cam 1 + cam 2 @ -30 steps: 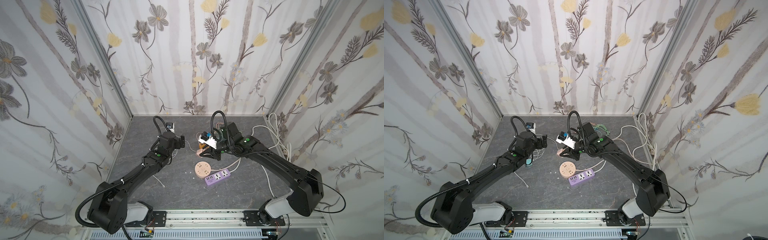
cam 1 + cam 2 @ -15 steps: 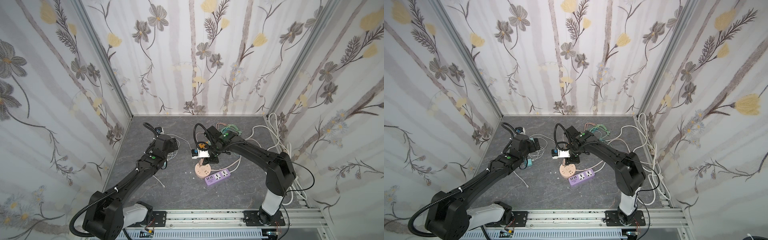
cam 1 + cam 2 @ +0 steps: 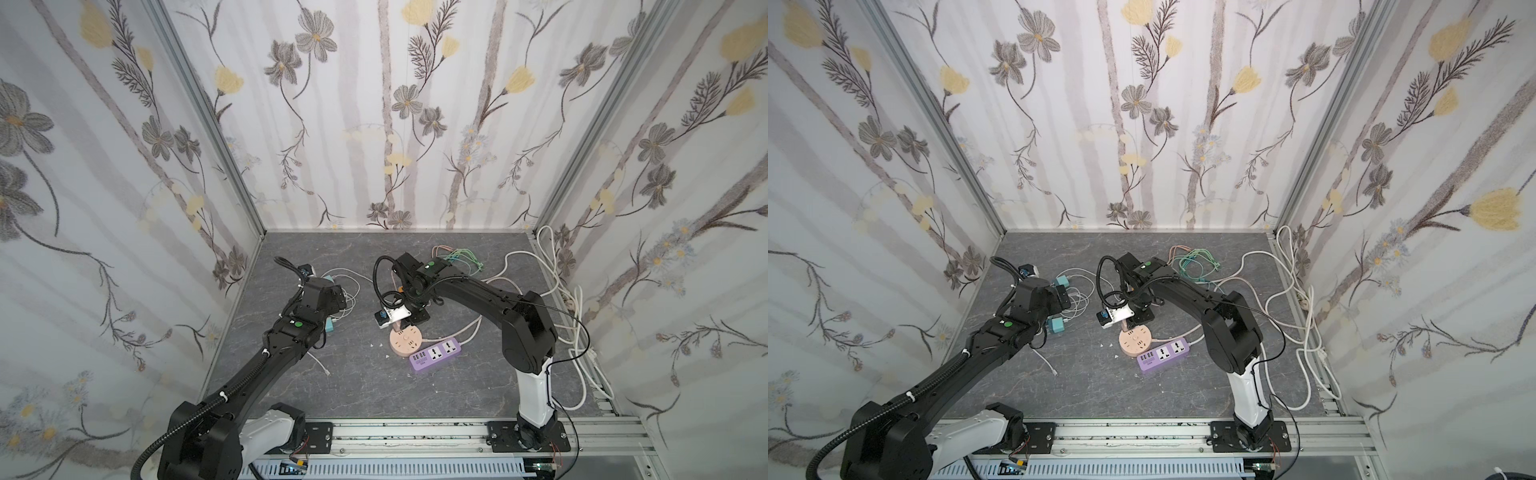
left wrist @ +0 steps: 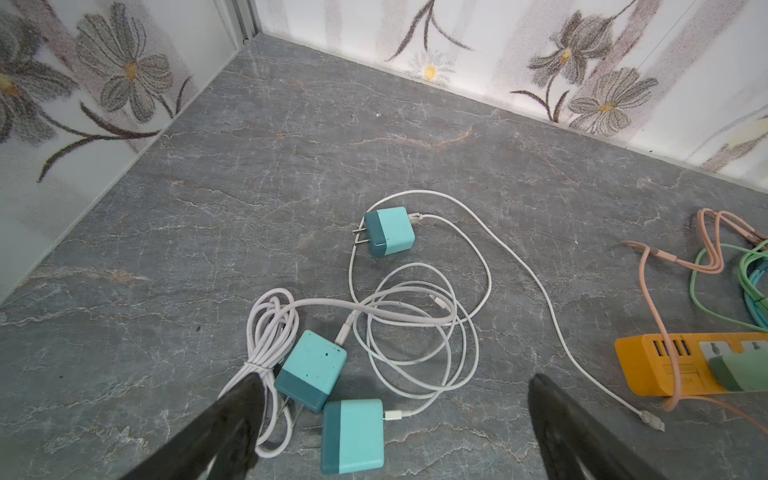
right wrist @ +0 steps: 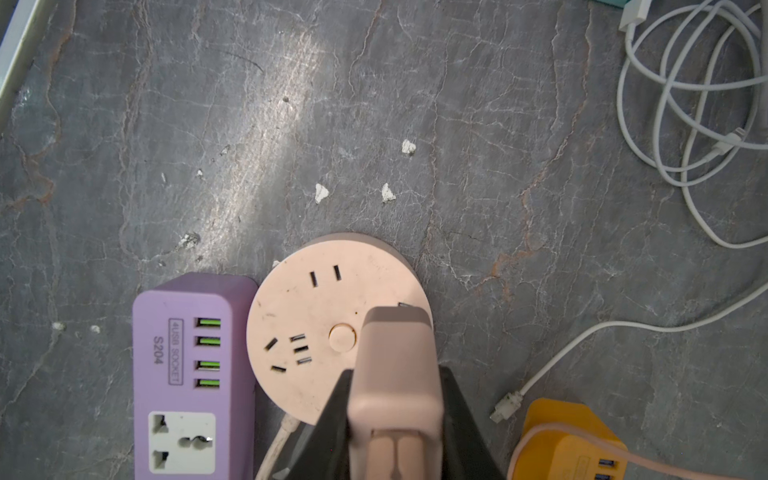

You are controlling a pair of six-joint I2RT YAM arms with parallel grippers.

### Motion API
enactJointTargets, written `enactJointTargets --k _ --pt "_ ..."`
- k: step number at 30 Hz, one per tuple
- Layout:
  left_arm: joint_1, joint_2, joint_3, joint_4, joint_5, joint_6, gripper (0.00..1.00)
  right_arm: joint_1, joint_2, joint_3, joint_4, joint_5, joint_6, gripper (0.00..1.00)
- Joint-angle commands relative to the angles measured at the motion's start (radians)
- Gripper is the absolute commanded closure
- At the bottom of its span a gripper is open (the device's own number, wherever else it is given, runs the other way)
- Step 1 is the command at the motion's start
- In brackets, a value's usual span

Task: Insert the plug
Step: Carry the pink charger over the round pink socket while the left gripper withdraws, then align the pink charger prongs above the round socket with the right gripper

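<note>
Over the round pink socket [image 5: 307, 316], the right gripper [image 5: 395, 374] has its fingers [image 5: 336, 411] clamped on the pink plug [image 5: 395, 345], while the left gripper [image 4: 392, 380] spreads its fingers [image 4: 232, 411] wide above teal chargers [image 4: 351, 436].

1. I've brought the right gripper [image 5: 395, 395] down from its raised pose near the back of the table.
2. The pink plug [image 5: 395, 357] in it, high and clear a second ago, now hangs just over the rim of the round pink socket hub [image 5: 307, 299].
3. The right elbow [image 3: 528, 328] has folded inward.
4. The left gripper [image 4: 395, 378] has drawn back to the left, over the teal chargers [image 4: 311, 370].
</note>
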Motion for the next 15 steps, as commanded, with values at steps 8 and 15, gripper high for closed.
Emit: enactJointTargets --k 8,15 --pt "0.015 0.003 -0.022 0.001 -0.008 0.028 0.0 0.01 0.029 0.004 -0.041 0.027 -0.09 1.0" --pt "0.02 0.005 -0.027 0.007 -0.004 0.039 0.0 0.01 0.039 -0.046 0.029 0.084 -0.123 1.0"
